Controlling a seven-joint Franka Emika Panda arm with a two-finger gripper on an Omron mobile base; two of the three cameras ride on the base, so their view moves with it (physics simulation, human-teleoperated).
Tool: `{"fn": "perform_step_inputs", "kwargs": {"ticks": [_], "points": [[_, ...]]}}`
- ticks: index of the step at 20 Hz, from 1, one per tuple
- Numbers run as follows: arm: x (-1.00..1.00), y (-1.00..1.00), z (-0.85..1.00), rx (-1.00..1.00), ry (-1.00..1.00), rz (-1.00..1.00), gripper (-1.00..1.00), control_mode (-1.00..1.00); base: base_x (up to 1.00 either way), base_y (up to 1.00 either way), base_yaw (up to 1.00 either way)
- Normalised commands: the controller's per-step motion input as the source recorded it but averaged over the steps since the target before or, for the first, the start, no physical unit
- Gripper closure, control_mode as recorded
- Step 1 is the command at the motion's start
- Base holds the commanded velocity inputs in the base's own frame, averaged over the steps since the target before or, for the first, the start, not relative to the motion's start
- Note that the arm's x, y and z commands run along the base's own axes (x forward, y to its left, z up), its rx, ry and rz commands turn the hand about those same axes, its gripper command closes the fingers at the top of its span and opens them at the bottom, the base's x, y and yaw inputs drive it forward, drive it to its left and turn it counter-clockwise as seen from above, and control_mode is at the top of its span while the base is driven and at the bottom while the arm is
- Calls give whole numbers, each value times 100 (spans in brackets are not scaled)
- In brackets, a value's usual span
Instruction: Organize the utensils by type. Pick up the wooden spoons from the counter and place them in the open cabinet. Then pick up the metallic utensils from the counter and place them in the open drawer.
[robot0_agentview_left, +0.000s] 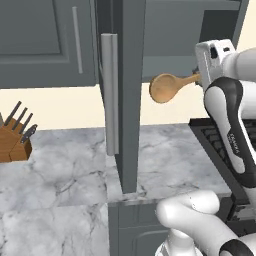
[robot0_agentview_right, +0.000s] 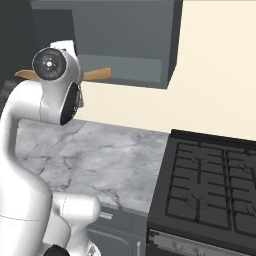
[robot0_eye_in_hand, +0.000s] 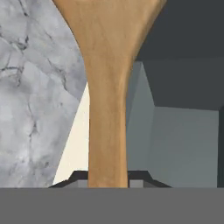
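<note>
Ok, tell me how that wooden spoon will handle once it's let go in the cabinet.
The wooden spoon looks stiff; it juts straight out from the gripper without sagging. Probably light. Its rounded bowl may rock or roll slightly on the cabinet shelf.

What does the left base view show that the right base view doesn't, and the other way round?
Left base view alone: a knife block at the counter's left, the open cabinet door with its silver bar handle, and the wooden spoon's bowl. Right base view alone: the stove's burner grates in full and the cabinet's underside. Both share the marble counter, the white arm, and the wooden spoon held up by the cabinet.
</note>
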Motion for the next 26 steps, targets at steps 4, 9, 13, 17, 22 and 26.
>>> {"fn": "perform_step_inputs", "kwargs": {"ticks": [4,9,13,17,22,26], "points": [[66,-1,28,0,-34,-1,100,-100,0,0,0],[75,-3,24,-3,0,0,100,-100,0,0,0],[87,0,16,0,20,0,100,-100,0,0,0],[82,-1,13,0,18,0,100,-100,0,0,0],[73,0,1,0,1,0,100,-100,0,0,0],[78,0,-6,0,1,0,100,-100,0,0,0]]}}
